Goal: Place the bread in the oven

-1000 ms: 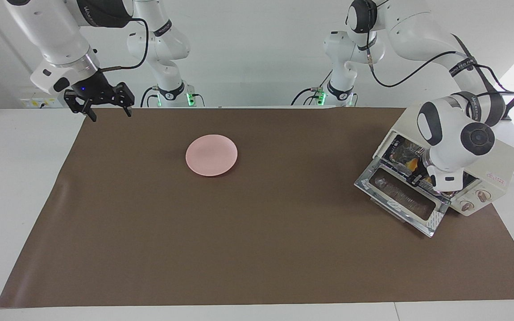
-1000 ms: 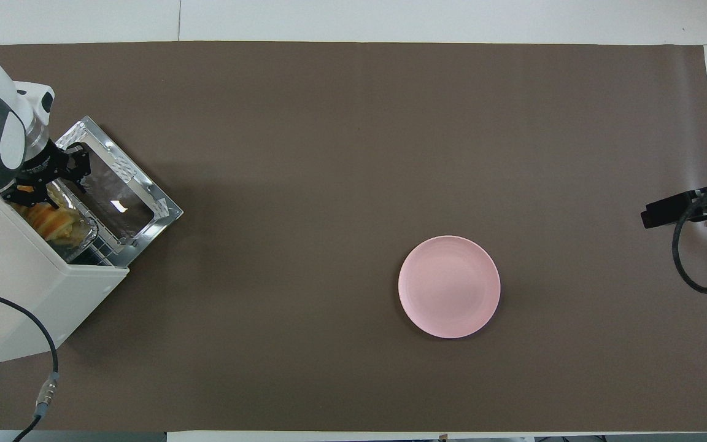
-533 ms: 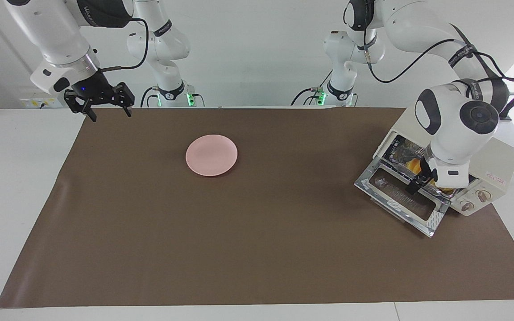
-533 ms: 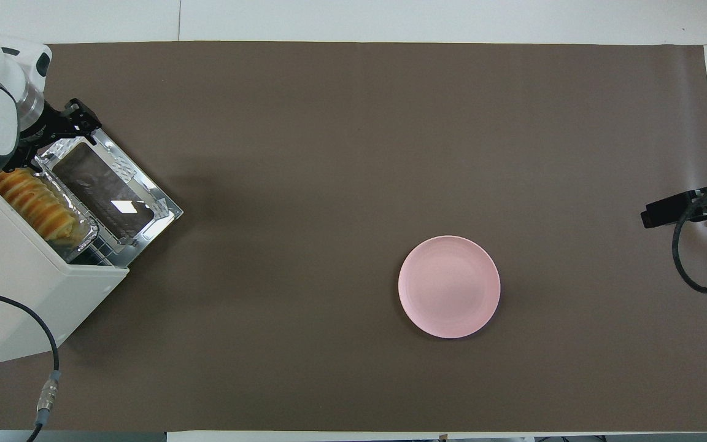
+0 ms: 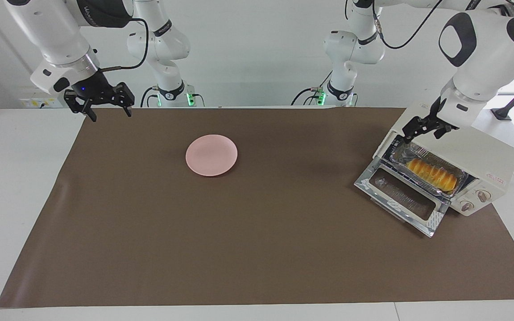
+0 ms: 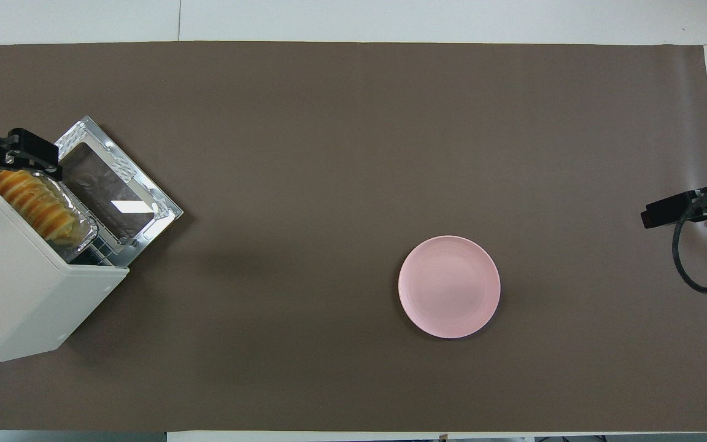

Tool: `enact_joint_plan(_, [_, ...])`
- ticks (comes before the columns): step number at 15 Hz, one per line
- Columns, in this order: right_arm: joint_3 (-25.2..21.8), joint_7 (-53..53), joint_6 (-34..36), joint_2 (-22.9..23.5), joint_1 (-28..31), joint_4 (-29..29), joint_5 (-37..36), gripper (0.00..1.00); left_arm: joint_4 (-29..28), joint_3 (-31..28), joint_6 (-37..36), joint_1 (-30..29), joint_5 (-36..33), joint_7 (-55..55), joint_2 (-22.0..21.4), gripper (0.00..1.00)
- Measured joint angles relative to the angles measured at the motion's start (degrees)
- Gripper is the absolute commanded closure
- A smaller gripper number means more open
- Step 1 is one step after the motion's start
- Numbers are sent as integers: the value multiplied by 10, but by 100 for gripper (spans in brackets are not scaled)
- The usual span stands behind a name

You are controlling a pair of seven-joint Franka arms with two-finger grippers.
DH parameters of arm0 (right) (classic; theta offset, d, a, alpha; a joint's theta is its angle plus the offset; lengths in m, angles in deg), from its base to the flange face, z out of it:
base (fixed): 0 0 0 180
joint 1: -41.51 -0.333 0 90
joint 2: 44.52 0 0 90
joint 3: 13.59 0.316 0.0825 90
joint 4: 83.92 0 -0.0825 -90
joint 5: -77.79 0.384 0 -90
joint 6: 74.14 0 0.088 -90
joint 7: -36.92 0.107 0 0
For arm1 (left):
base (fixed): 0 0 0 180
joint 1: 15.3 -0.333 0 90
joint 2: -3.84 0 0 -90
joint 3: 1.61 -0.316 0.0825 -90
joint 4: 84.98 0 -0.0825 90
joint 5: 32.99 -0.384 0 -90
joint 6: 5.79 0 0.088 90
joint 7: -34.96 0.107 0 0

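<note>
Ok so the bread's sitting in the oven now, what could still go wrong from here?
1. The foil tray with the bread juts out of the oven mouth over the open door; closing the door could jam against it.
2. The open left pincer hangs well above the tray's end and might clip it or the oven top if it comes back down.
The right pincer waits, open, over the mat's right edge.

Bread (image 5: 432, 174) in foil tray (image 5: 400, 154) inside oven (image 5: 489, 156) — left gripper (image 5: 423, 129) open above.
</note>
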Motion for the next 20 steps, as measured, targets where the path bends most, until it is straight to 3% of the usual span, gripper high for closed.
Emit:
enact_joint_plan(4, [0,0,0,0,0,0,0,0,-27,37,-22,-28,0,13,-33,0])
enact_joint_plan(7, [0,0,0,0,0,0,0,0,-28,207,-22,-195,0,15,-35,0])
enact_joint_plan(8, [0,0,0,0,0,0,0,0,-28,238,-22,-226,0,15,-37,0])
enact_joint_plan(20, [0,0,0,0,0,0,0,0,-41,259,-9,-244,0,15,-66,0])
